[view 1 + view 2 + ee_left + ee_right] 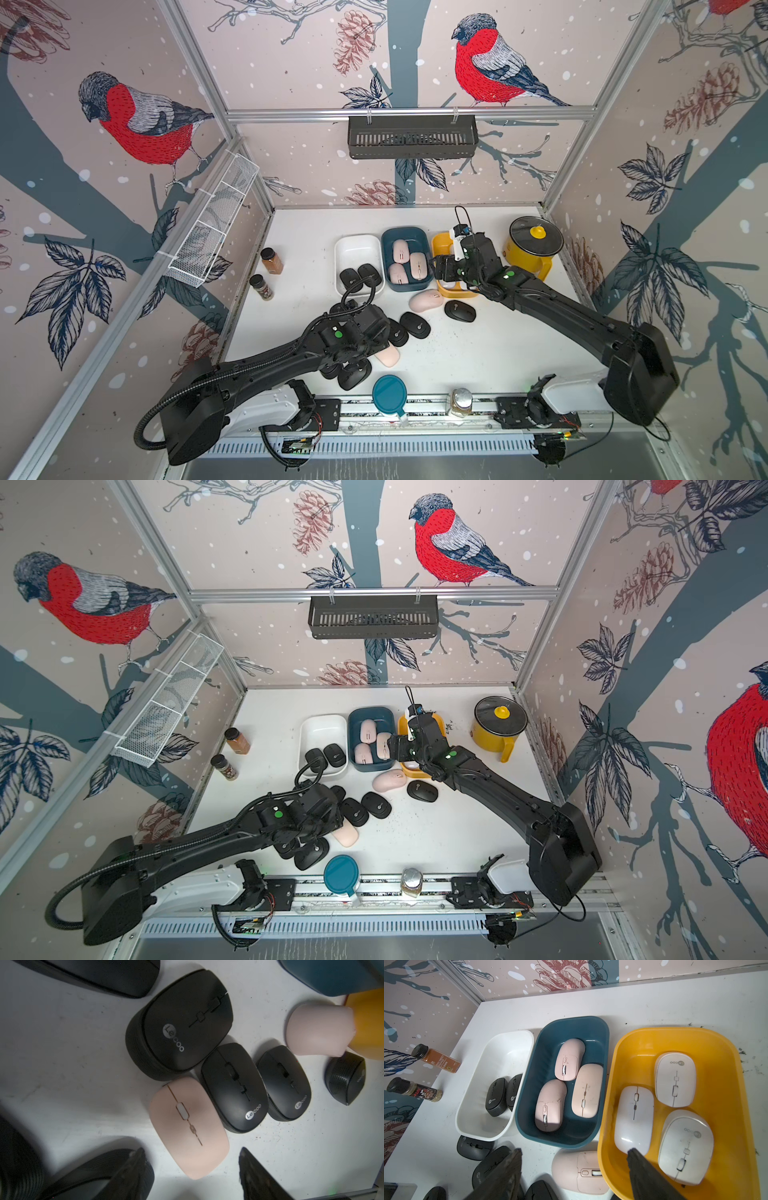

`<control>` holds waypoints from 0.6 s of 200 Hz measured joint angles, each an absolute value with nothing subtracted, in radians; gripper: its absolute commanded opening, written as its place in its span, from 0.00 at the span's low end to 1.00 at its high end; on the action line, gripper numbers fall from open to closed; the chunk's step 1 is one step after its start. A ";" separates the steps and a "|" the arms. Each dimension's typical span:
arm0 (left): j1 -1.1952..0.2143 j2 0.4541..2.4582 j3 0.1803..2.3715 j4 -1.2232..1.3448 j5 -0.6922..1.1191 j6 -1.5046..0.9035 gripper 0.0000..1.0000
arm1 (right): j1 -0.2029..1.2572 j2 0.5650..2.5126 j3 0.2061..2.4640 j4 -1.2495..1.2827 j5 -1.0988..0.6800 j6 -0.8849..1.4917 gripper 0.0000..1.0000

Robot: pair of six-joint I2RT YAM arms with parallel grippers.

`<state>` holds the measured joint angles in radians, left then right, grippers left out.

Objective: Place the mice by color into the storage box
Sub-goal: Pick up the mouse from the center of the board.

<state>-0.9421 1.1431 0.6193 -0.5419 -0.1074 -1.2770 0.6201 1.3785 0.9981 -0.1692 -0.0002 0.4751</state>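
Three bins stand in a row. The white bin (506, 1034) holds two black mice, the blue bin (591, 1019) three pink mice, and the yellow bin (695, 1030) three white mice. My left gripper (191, 1150) is open, and its fingers straddle the near end of a loose pink mouse (187, 1126) without touching it. Three black mice (233, 1088) lie just beyond that one. My right gripper (575, 1150) is open and empty. It hovers over another loose pink mouse (579, 1172), with one finger above the yellow bin. In a top view, the left arm covers part of the pile.
Two spice jars (272, 261) stand left of the bins and a yellow lidded pot (534, 247) to their right. A teal-lidded container (389, 395) and a glass jar (460, 401) sit at the front rail. More black mice (353, 378) lie under the left arm.
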 measured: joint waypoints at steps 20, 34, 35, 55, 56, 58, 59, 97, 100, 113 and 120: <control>-0.949 1.190 0.636 -0.539 -0.102 -1.284 0.69 | 0.605 1.376 0.986 -0.162 -0.007 0.475 0.80; -0.951 1.221 0.648 -0.536 -0.097 -1.286 0.69 | 0.594 1.376 0.978 -0.152 -0.020 0.475 0.80; -0.951 1.222 0.648 -0.536 -0.097 -1.286 0.69 | 0.594 1.376 0.977 -0.152 -0.020 0.475 0.80; -0.953 1.251 0.659 -0.536 -0.082 -1.287 0.65 | 0.585 1.376 0.970 -0.149 -0.030 0.476 0.80; -0.953 1.253 0.661 -0.536 -0.081 -1.287 0.65 | 0.585 1.376 0.969 -0.149 -0.031 0.476 0.80; -0.953 1.255 0.661 -0.536 -0.081 -1.287 0.65 | 0.583 1.376 0.969 -0.148 -0.031 0.476 0.80; -0.953 1.256 0.661 -0.536 -0.081 -1.287 0.65 | 0.583 1.376 0.968 -0.148 -0.032 0.476 0.80; -0.953 1.297 0.676 -0.537 -0.078 -1.298 0.65 | 0.566 1.372 0.953 -0.134 -0.053 0.477 0.80; -0.953 1.301 0.678 -0.537 -0.078 -1.299 0.65 | 0.565 1.371 0.952 -0.133 -0.055 0.477 0.80; -0.953 1.318 0.687 -0.540 -0.078 -1.300 0.64 | 0.559 1.370 0.945 -0.126 -0.059 0.496 0.80; -0.953 1.330 0.694 -0.545 -0.078 -1.300 0.64 | 0.555 1.370 0.941 -0.123 -0.062 0.495 0.80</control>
<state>-0.9531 1.3296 0.6937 -0.5449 -0.0780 -1.3003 0.5552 1.3701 0.9413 -0.1234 -0.0624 0.4953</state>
